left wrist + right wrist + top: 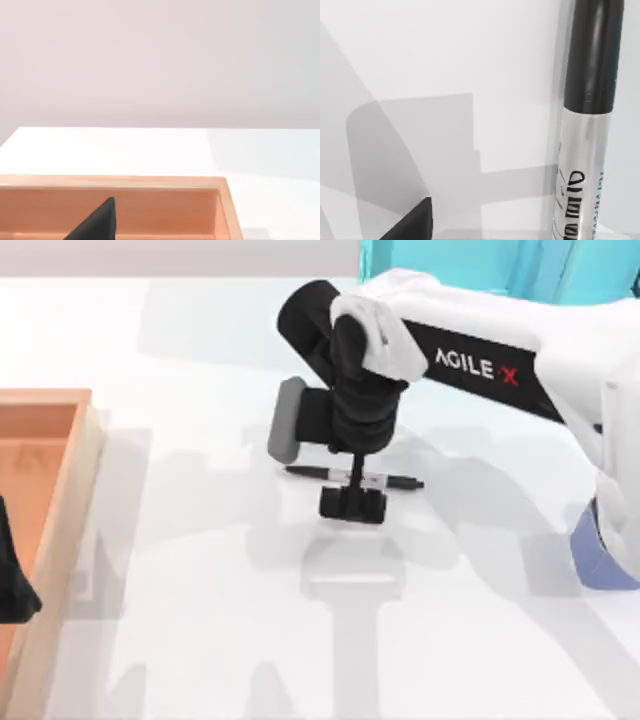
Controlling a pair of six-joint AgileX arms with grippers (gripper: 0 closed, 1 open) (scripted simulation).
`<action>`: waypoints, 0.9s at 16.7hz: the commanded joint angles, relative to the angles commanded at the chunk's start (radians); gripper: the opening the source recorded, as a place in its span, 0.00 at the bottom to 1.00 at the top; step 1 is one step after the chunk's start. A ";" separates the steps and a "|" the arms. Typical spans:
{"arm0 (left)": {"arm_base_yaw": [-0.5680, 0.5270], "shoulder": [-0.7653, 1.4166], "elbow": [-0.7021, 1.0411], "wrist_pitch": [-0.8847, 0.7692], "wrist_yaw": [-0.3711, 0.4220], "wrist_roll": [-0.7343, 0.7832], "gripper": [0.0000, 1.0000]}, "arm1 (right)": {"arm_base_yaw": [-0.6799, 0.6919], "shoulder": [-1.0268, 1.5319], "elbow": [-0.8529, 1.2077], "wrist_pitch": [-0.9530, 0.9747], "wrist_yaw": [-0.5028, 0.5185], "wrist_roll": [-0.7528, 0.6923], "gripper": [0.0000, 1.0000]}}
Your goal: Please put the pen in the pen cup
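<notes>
Top view, pen under right end effector, table

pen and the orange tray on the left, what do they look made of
The pen: likely plastic, with glossy black ends and a silvery printed middle barrel that catches soft highlights in the right wrist view. The orange tray: looks like light wood, matte, warm orange-tan with faint grain along its thick walls, though in this render it could be any painted board.

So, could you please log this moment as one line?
right hand: over slim black-and-white pen lying on white table | lavender-blue square pen cup: table's right edge | left hand: parked over orange wooden tray
</notes>
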 joint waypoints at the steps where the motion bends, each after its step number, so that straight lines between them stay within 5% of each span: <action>1: 0.000 0.000 0.000 0.000 0.000 0.000 1.00 | -0.002 0.010 -0.012 0.020 0.000 -0.002 1.00; 5: 0.000 0.000 0.000 0.000 0.000 0.000 1.00 | -0.003 0.015 -0.018 0.029 0.000 -0.003 1.00; 15: 0.000 0.000 0.000 0.000 0.000 0.000 1.00 | -0.003 0.015 -0.018 0.029 0.000 -0.003 0.25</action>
